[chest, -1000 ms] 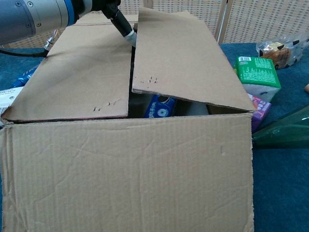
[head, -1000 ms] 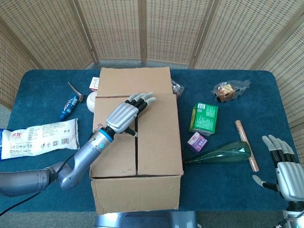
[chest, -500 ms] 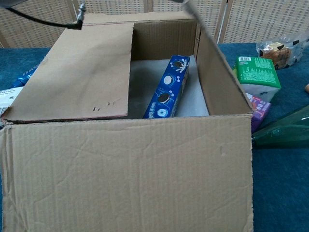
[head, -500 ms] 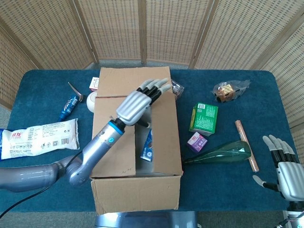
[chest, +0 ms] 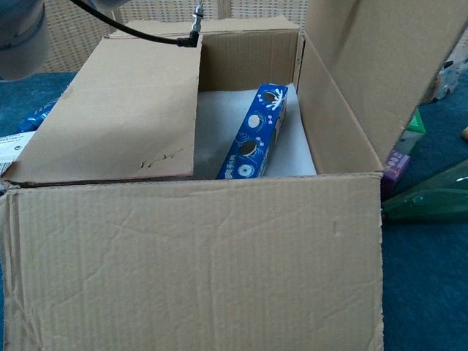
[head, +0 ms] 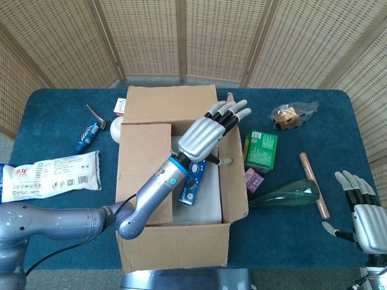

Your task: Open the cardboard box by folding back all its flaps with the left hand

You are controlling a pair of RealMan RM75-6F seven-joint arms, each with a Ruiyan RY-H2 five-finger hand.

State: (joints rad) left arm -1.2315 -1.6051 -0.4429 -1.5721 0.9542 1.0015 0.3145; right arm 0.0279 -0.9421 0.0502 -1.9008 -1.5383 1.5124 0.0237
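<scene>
Since 0.5 s ago: right flap (head: 233,175) swung from near upright to leaning outward; left robot hand (head: 208,130) carried rightward with it.

Progress, left to right: left flap (head: 144,172) not yet folded back, lying flat over the left half of the box (head: 175,244). Far flap (head: 172,103) looks laid back toward the screen; exact angle not clear. Interior exposed, blue carton (head: 193,181) inside on a white liner. Right flap past vertical but not down against the side. Near flap not distinguishable. Judged roughly half done.

Box near centre of worktop (head: 284,241). Left robot hand above the box's right rear, fingers extended and apart, palm side toward the right flap's inner face, gripping nothing. Right robot hand (head: 363,211) idle at far right, well apart from the box, fingers spread, empty.
</scene>
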